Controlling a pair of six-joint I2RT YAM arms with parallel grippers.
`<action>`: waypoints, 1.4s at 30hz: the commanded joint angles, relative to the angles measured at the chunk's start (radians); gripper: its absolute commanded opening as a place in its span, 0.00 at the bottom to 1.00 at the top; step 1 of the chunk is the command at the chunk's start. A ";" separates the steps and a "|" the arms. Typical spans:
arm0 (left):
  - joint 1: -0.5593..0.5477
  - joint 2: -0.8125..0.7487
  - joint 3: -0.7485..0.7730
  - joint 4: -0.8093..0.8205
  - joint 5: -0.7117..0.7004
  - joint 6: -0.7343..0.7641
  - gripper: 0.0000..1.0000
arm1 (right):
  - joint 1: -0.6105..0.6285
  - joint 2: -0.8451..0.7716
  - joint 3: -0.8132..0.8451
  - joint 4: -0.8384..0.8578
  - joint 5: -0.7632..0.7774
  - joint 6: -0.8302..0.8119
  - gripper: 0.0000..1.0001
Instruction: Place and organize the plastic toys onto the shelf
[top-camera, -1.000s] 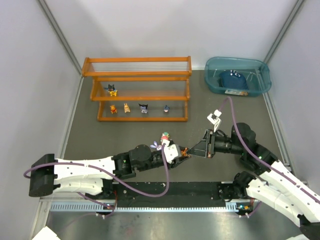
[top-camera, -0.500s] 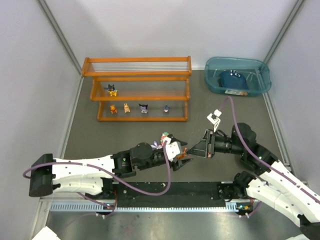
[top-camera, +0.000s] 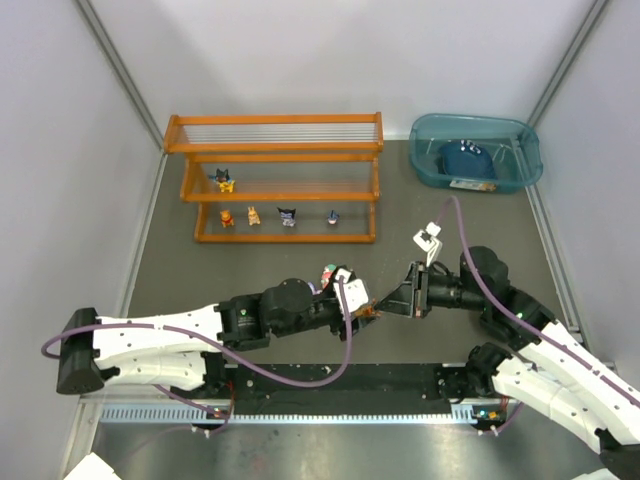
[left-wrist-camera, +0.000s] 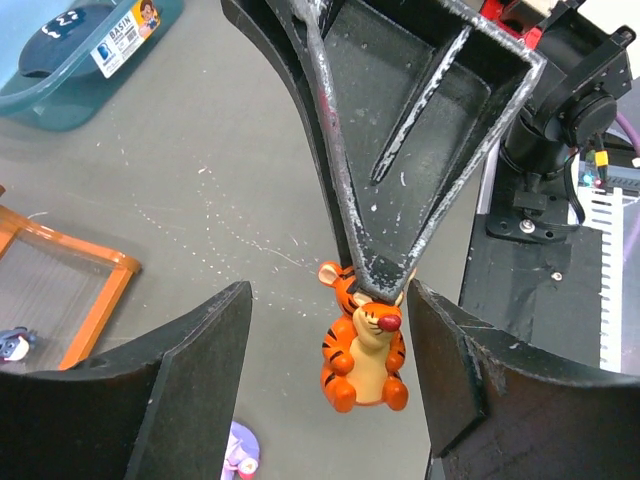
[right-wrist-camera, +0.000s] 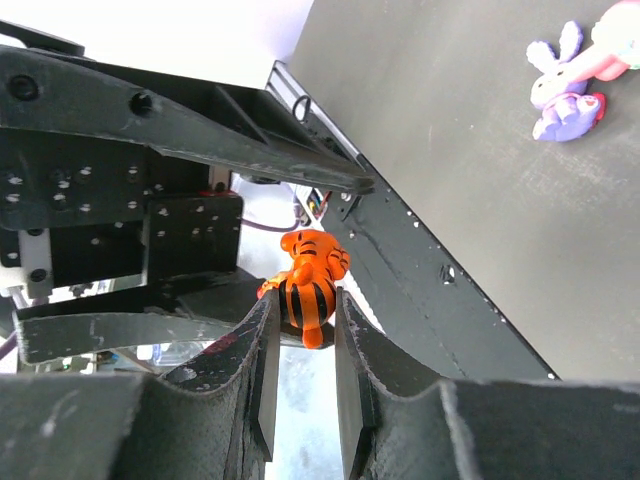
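My right gripper (top-camera: 380, 309) is shut on an orange striped tiger toy (left-wrist-camera: 363, 350), gripping its head and holding it above the table; the grip also shows in the right wrist view (right-wrist-camera: 303, 310), with the tiger (right-wrist-camera: 308, 285) between the fingers. My left gripper (left-wrist-camera: 330, 385) is open, its jaws standing on either side of the tiger without touching it. A purple bunny (right-wrist-camera: 560, 85) and a pink-red-white toy (top-camera: 328, 272) stand on the table beside my left wrist. The orange shelf (top-camera: 275, 147) at the back holds a black-yellow toy (top-camera: 224, 181), an orange one (top-camera: 227, 217), a tan one (top-camera: 254, 214) and a navy-white one (top-camera: 288, 215).
A translucent teal bin (top-camera: 520, 165) at the back right holds a dark blue object (top-camera: 466, 158). A small blue toy (top-camera: 332, 216) stands on the shelf's lowest tier. A black rail (top-camera: 340, 378) runs along the near table edge. Grey walls close in both sides.
My left gripper has opened wider, so its open jaws now flank the tiger. The right gripper has stayed nearly still, holding the tiger.
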 joint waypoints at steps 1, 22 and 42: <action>0.002 -0.036 0.056 -0.081 0.028 -0.026 0.69 | 0.010 0.008 0.022 -0.029 0.029 -0.045 0.00; 0.002 0.101 0.236 -0.337 0.124 0.024 0.65 | 0.010 0.036 0.043 -0.102 0.059 -0.092 0.00; 0.002 0.235 0.368 -0.477 0.117 0.015 0.45 | 0.009 0.025 0.017 -0.110 0.071 -0.098 0.00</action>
